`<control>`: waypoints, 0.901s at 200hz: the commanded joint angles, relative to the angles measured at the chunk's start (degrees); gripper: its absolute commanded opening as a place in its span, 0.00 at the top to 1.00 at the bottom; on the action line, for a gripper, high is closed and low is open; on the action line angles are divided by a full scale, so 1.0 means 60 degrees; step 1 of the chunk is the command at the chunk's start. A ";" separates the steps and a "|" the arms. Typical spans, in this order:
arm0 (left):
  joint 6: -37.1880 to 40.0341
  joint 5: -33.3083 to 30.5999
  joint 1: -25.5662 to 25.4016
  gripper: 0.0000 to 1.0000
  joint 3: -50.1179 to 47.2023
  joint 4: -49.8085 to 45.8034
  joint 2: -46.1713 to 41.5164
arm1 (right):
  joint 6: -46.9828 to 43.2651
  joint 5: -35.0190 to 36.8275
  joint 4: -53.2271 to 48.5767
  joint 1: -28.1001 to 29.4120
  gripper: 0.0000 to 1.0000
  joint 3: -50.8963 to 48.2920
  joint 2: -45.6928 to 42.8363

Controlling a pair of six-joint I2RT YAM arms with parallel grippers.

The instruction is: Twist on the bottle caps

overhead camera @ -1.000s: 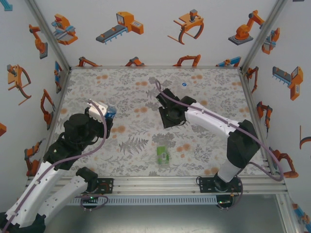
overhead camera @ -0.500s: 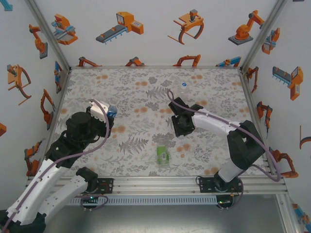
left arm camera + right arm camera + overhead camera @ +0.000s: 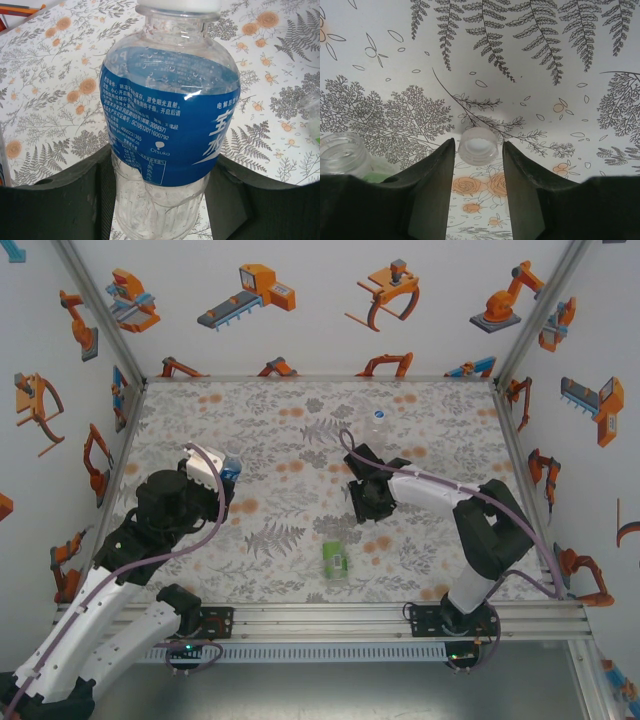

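Note:
My left gripper is shut on the lower body of a blue-label bottle, which is held off the table. A white cap sits on its neck. My right gripper is low over the table and open. A small white cap lies on the mat between its fingertips, with a narrow gap on each side. The green-label bottle stands at the front middle. Its uncapped neck shows at the lower left of the right wrist view. A plain clear bottle stands further back.
The floral mat covers the table inside white walls with aluminium posts. The green-label bottle stands close to my right gripper's left finger. Both arm bases are bolted to the front rail.
My right gripper swung right and toward the front, came down over the cap, and its jaws widened slightly. The left arm holds the bottle almost still.

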 commanded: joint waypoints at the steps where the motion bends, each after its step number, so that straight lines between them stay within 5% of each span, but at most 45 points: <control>1: 0.0154 0.0128 0.0075 0.90 -0.0001 0.0274 -0.0006 | -0.0017 -0.0020 -0.0014 -0.0053 0.57 -0.0047 -0.0013; 180: 0.0155 0.0135 0.0097 0.89 0.0007 0.0267 0.0035 | 0.0168 -0.0235 -0.0208 -0.0062 0.58 -0.0014 -0.0304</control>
